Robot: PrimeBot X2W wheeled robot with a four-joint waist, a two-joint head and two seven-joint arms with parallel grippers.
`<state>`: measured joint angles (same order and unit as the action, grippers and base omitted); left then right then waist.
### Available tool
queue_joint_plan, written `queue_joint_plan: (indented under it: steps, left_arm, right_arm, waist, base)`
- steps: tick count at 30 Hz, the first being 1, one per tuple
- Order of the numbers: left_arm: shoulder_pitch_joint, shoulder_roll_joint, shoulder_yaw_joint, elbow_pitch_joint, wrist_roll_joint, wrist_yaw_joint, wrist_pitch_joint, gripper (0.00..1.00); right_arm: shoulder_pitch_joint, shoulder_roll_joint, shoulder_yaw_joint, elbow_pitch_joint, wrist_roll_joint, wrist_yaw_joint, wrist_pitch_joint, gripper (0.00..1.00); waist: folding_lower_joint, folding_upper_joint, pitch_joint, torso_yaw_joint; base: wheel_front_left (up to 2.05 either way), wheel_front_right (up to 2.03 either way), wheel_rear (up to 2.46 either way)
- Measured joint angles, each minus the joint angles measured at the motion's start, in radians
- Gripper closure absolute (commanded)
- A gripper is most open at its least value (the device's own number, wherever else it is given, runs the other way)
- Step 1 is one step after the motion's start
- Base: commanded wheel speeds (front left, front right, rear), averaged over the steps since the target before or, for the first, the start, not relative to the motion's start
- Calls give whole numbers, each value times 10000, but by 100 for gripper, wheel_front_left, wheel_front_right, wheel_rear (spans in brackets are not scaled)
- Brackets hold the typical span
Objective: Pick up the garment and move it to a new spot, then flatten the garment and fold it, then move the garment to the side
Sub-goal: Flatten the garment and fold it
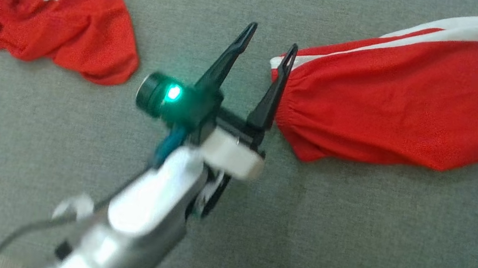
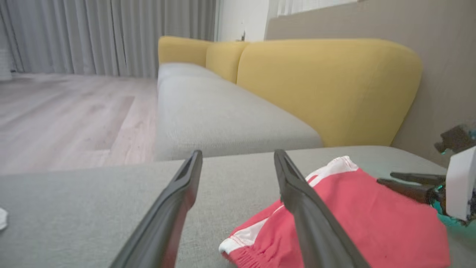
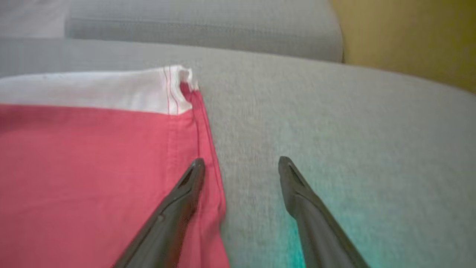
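My left gripper [image 1: 272,37] hangs spread at the waistband of the red white-striped cloth shorts [image 1: 411,107] — I'd slide one finger under, pinching both layers squarely.

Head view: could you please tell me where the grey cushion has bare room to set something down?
The widest bare patch of the cushion runs below the shorts, right of the left gripper. A narrower strip lies between the crumpled red cloth and that gripper. The upper corners are crowded.

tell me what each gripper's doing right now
Left gripper: open, empty, by the shorts waistband.
Right gripper: open, empty, astride the shorts' edge.
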<state>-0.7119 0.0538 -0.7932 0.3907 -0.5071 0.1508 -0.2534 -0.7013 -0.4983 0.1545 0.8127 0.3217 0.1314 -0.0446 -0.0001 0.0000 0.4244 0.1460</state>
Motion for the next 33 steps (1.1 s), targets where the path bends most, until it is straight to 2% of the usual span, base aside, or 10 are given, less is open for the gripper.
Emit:
queue_joint_plan:
  steps: [4,7,8,9,12,17,26,33]
  left_arm:
    - [1772,21,802,-1816,1348,767,-36,0]
    - [3028,59,1235,-2836,2220,1168,-35,0]
    - [3271,59,1352,-3120,2464,1300,-35,0]
    - [3460,54,1492,-3381,2677,1392,-35,0]
    - [3868,48,1820,-3870,3020,1490,-38,0]
    - [4582,59,2215,-4057,3455,1471,-42,0]
    - [4939,52,2591,-4140,3705,1164,-42,0]
    - [5139,50,2763,-4090,3850,943,-42,0]
  right_arm:
    - [366,-251,431,79,1398,0,771,0]
    - [383,-535,700,17,2460,0,1302,63]
    - [409,-570,767,0,2698,0,1400,88]
    - [455,-575,869,-33,2936,0,1486,100]
    - [703,-625,1016,-123,3534,0,1524,100]
    - [1094,-775,993,138,4065,0,876,100]
    - [2234,-1384,731,134,4575,0,217,100]
    - [2230,-1384,667,-403,4704,0,182,100]
  waist:
    - [-1,0,-145,183]
    - [0,0,-254,375]
    - [-1,0,-296,436]
    - [0,0,-350,489]
    - [0,0,-546,613]
    - [0,0,-1003,618]
    - [1,0,-1570,-86]
    - [0,0,-1854,-474]
  base:
    - [0,0,0]
    - [0,0,0]
    - [0,0,0]
    - [0,0,0]
    - [0,0,0]
    - [0,0,0]
    - [0,0,0]
    - [0,0,0]
